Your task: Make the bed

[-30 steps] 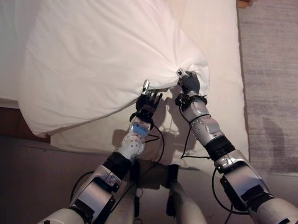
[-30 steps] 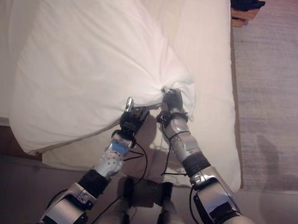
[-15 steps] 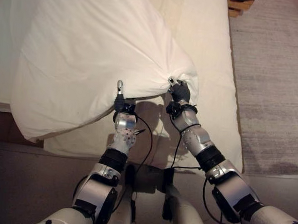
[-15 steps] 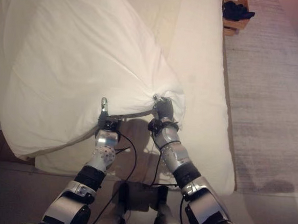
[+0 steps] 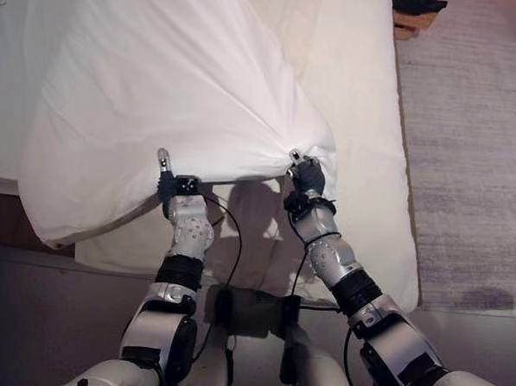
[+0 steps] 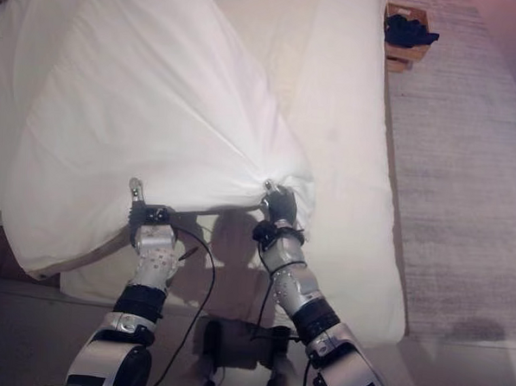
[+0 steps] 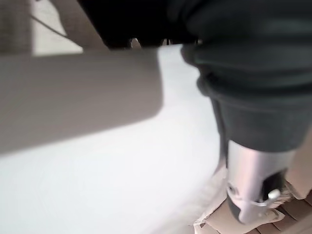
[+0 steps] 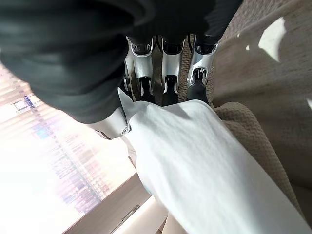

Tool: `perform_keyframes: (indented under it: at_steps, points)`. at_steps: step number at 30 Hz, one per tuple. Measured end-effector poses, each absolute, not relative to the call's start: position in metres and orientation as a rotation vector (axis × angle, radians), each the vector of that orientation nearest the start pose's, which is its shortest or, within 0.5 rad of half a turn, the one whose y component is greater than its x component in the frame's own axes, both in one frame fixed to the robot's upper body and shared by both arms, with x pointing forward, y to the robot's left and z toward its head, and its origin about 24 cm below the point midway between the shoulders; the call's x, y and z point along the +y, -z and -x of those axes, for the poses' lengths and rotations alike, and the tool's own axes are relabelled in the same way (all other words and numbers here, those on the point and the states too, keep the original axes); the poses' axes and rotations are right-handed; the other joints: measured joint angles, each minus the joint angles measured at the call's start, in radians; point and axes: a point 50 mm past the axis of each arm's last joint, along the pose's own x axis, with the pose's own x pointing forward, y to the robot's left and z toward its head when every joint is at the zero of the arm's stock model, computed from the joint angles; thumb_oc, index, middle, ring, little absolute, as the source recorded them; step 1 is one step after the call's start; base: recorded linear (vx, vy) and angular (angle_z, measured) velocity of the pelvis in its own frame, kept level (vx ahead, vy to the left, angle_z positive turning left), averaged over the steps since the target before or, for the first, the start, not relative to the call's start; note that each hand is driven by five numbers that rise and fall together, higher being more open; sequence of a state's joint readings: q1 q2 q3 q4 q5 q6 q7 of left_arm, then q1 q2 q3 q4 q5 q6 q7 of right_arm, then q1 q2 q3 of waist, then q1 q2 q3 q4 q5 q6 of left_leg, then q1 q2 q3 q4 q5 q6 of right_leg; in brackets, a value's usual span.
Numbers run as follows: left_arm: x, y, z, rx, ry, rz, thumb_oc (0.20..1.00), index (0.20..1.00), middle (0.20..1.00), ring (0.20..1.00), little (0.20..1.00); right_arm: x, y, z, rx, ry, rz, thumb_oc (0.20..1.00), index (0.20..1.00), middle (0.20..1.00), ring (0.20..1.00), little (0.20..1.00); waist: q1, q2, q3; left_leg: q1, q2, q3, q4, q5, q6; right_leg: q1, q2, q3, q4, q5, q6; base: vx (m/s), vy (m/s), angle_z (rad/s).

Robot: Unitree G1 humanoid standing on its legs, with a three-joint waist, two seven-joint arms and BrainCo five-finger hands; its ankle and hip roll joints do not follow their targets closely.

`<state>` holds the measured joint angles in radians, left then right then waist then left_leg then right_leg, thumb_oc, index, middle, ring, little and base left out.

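A large white sheet (image 5: 160,84) is raised over the cream mattress (image 5: 358,94), billowing to the left. My right hand (image 5: 307,174) is shut on the sheet's bunched corner; in the right wrist view its curled fingers (image 8: 168,68) clamp the white cloth (image 8: 195,161). My left hand (image 5: 173,187) is at the sheet's lower edge, about a forearm's length left of the right hand, pressed up against the cloth. The left wrist view has that hand's dark cover (image 7: 243,97) against the white sheet (image 7: 107,185).
A wooden box (image 6: 407,32) with something dark in it stands on the grey carpet (image 5: 476,153) past the bed's far right corner. Dark floor (image 5: 6,214) shows at the near left, beside the mattress's near edge (image 5: 262,271).
My left hand has slid to the left along the sheet's lower edge, away from the right hand. The right hand keeps its hold on the corner. The camera has shifted slightly.
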<state>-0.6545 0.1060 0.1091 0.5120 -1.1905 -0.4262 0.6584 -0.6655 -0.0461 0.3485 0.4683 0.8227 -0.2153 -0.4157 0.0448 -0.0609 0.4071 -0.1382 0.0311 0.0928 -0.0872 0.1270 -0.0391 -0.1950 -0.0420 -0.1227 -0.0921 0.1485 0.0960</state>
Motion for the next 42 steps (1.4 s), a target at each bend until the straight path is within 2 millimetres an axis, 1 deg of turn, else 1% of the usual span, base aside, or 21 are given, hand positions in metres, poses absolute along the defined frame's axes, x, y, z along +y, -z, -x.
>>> perform_keyframes:
  at_steps: [3,5,6,10,15,20,24,28,29,30,31,32,33,34,36,37,38,39,40,41,42]
  points:
    - [0.208,-0.099,-0.351,-0.102,-0.721,1.197,0.831,0.831,0.831,0.831,0.831,-0.064,-0.119,-0.350,-0.053,-0.018,-0.618,0.200,0.200,0.200,0.200,0.200,-0.001,0.001,0.000,-0.001,0.000,-0.005,0.000,0.000,0.000,0.000,-0.001,0.000,0.000,-0.001,0.000,0.00,0.005,0.01]
    - [0.211,-0.095,-0.349,-0.102,-0.717,1.181,0.347,0.347,0.347,0.347,0.347,-0.064,-0.117,-0.350,-0.048,-0.016,-0.618,0.200,0.200,0.200,0.200,0.200,0.000,0.001,0.000,-0.003,0.000,-0.010,0.000,0.000,-0.001,0.000,0.000,-0.002,0.000,-0.001,-0.001,0.00,0.014,0.04]
    - [0.213,-0.095,-0.348,-0.104,-0.704,1.163,0.200,0.200,0.200,0.200,0.200,-0.065,-0.115,-0.349,-0.045,-0.019,-0.617,0.200,0.200,0.200,0.200,0.200,0.000,0.001,0.000,-0.003,0.000,-0.010,0.000,0.000,0.000,0.001,-0.001,-0.003,0.000,-0.002,-0.001,0.01,0.009,0.05]
    - [0.228,-0.104,-0.348,-0.166,-0.659,1.032,0.200,0.200,0.200,0.200,0.200,-0.067,-0.111,-0.348,-0.044,-0.036,-0.612,0.200,0.200,0.200,0.200,0.200,0.000,0.002,-0.001,-0.003,0.000,-0.011,0.000,0.000,-0.001,0.001,-0.002,-0.003,0.000,-0.002,-0.001,0.00,0.000,0.00]
    - [0.232,-0.107,-0.349,-0.183,-0.600,0.988,0.200,0.200,0.200,0.200,0.200,-0.067,-0.104,-0.345,-0.030,-0.058,-0.624,0.200,0.200,0.200,0.200,0.200,-0.002,0.005,-0.002,0.002,-0.002,-0.015,0.000,0.000,0.000,0.010,-0.008,-0.003,0.000,-0.005,-0.007,0.02,-0.002,0.03]
    - [0.235,-0.099,-0.344,-0.173,-0.556,0.954,0.200,0.200,0.200,0.200,0.200,-0.069,-0.085,-0.338,0.042,-0.062,-0.712,0.200,0.200,0.200,0.200,0.200,-0.003,0.018,-0.002,0.044,-0.006,-0.041,0.000,-0.002,0.001,0.064,-0.012,-0.002,0.002,-0.025,-0.016,0.03,0.019,0.17]
    - [0.227,-0.085,-0.333,-0.148,-0.506,0.935,0.200,0.200,0.200,0.200,0.200,-0.075,-0.063,-0.329,0.108,-0.022,-0.792,0.200,0.200,0.200,0.200,0.200,-0.002,0.052,-0.010,0.075,-0.015,-0.077,0.001,-0.004,0.002,0.085,-0.018,-0.013,0.061,-0.075,-0.020,-0.01,0.036,0.27]
    - [0.226,-0.077,-0.328,-0.132,-0.505,0.937,0.200,0.200,0.200,0.200,0.200,-0.076,-0.052,-0.326,0.149,-0.021,-0.804,0.200,0.200,0.200,0.200,0.200,-0.001,0.067,-0.017,0.072,-0.016,-0.106,0.048,-0.032,0.003,0.089,-0.038,-0.023,0.113,-0.112,-0.026,0.04,0.271,0.20]
    - [0.225,-0.077,-0.329,-0.131,-0.503,0.941,0.200,0.200,0.200,0.200,0.200,-0.077,-0.050,-0.325,0.160,-0.017,-0.807,0.200,0.200,0.200,0.200,0.200,-0.007,0.058,-0.018,0.045,-0.024,-0.130,0.129,-0.098,-0.016,0.108,-0.082,0.004,0.104,-0.101,-0.054,0.05,0.433,0.41]
    - [0.222,-0.077,-0.329,-0.128,-0.496,0.945,0.200,0.200,0.200,0.200,0.200,-0.080,-0.047,-0.324,0.164,-0.011,-0.803,0.200,0.200,0.200,0.200,0.200,-0.017,0.057,-0.018,0.024,-0.011,-0.131,0.184,-0.119,-0.004,0.117,-0.089,0.035,0.105,-0.105,-0.055,0.07,0.470,0.51]
    - [0.220,-0.078,-0.331,-0.130,-0.479,0.942,0.200,0.200,0.200,0.200,0.200,-0.083,-0.045,-0.324,0.171,-0.002,-0.812,0.200,0.200,0.200,0.200,0.200,-0.018,0.051,-0.019,0.017,0.043,-0.181,0.237,-0.153,-0.056,0.132,-0.113,0.064,0.107,-0.110,-0.059,0.09,0.494,0.29]
    - [0.217,-0.078,-0.332,-0.129,-0.470,0.949,0.200,0.200,0.200,0.200,0.200,-0.085,-0.044,-0.324,0.179,0.004,-0.821,0.200,0.200,0.200,0.200,0.200,-0.019,0.050,-0.022,0.040,0.116,-0.221,0.227,-0.164,-0.082,0.130,-0.134,0.085,0.128,-0.120,-0.054,0.08,0.553,0.15]
    - [0.215,-0.077,-0.331,-0.124,-0.465,0.955,0.200,0.200,0.200,0.200,0.200,-0.087,-0.041,-0.323,0.183,0.013,-0.823,0.200,0.200,0.200,0.200,0.200,-0.031,0.056,-0.026,0.052,0.142,-0.223,0.202,-0.166,-0.088,0.127,-0.140,0.081,0.150,-0.134,-0.034,0.04,0.583,0.11]
    - [0.207,-0.074,-0.332,-0.105,-0.450,0.965,0.200,0.200,0.200,0.200,0.200,-0.095,-0.039,-0.323,0.181,0.033,-0.828,0.200,0.200,0.200,0.200,0.200,-0.043,0.078,-0.039,0.081,0.193,-0.238,0.171,-0.170,-0.107,0.124,-0.168,0.092,0.179,-0.151,-0.008,0.00,0.618,0.07]
    - [0.198,-0.071,-0.333,-0.086,-0.432,0.971,0.200,0.200,0.200,0.200,0.200,-0.103,-0.035,-0.322,0.189,0.051,-0.814,0.200,0.200,0.200,0.200,0.200,-0.056,0.107,-0.063,0.116,0.198,-0.263,0.182,-0.152,-0.091,0.109,-0.191,0.105,0.214,-0.161,0.025,-0.06,0.714,-0.17]
    - [0.195,-0.072,-0.337,-0.080,-0.414,0.952,0.200,0.200,0.200,0.200,0.200,-0.104,-0.031,-0.319,0.202,0.068,-0.830,0.200,0.200,0.200,0.200,0.200,-0.050,0.058,-0.084,0.116,0.103,-0.261,0.216,-0.216,-0.168,0.081,-0.266,0.142,0.217,-0.140,0.041,-0.19,0.731,-0.43]
    - [0.196,-0.068,-0.336,-0.067,-0.423,0.948,0.200,0.200,0.200,0.200,0.200,-0.103,-0.026,-0.316,0.222,0.075,-0.841,0.200,0.200,0.200,0.200,0.200,-0.043,0.031,-0.101,0.102,0.069,-0.241,0.229,-0.224,-0.139,0.065,-0.316,0.129,0.217,-0.130,0.032,-0.29,0.662,-0.84]
    - [0.199,-0.060,-0.332,-0.048,-0.444,0.936,0.200,0.200,0.200,0.200,0.200,-0.097,-0.019,-0.314,0.257,0.082,-0.856,0.200,0.200,0.200,0.200,0.200,-0.029,0.014,-0.111,0.071,-0.011,-0.192,0.325,-0.261,-0.086,0.015,-0.355,0.099,0.208,0.017,-0.038,-0.34,0.645,-1.07]
    - [0.203,-0.057,-0.329,-0.043,-0.457,0.921,0.200,0.200,0.200,0.200,0.200,-0.094,-0.018,-0.315,0.271,0.085,-0.859,0.200,0.200,0.200,0.200,0.200,-0.012,0.024,-0.118,0.047,-0.006,-0.148,0.344,-0.279,-0.056,-0.020,-0.371,0.065,0.190,0.109,-0.052,-0.29,0.614,-1.24]
    - [0.205,-0.054,-0.329,-0.034,-0.461,0.902,0.200,0.200,0.200,0.200,0.200,-0.092,-0.014,-0.314,0.291,0.092,-0.864,0.200,0.200,0.200,0.200,0.200,0.001,0.032,-0.121,0.052,0.001,-0.077,0.342,-0.278,-0.033,-0.032,-0.392,-0.036,0.210,0.096,-0.035,-0.23,0.619,-0.62]
    - [0.204,-0.053,-0.330,-0.025,-0.457,0.900,0.200,0.200,0.200,0.200,0.200,-0.092,-0.006,-0.311,0.323,0.111,-0.863,0.200,0.200,0.200,0.200,0.200,-0.005,0.045,-0.135,0.013,-0.005,-0.053,0.353,-0.258,0.001,0.005,-0.380,-0.166,0.290,0.013,-0.007,-0.16,0.548,-0.04]
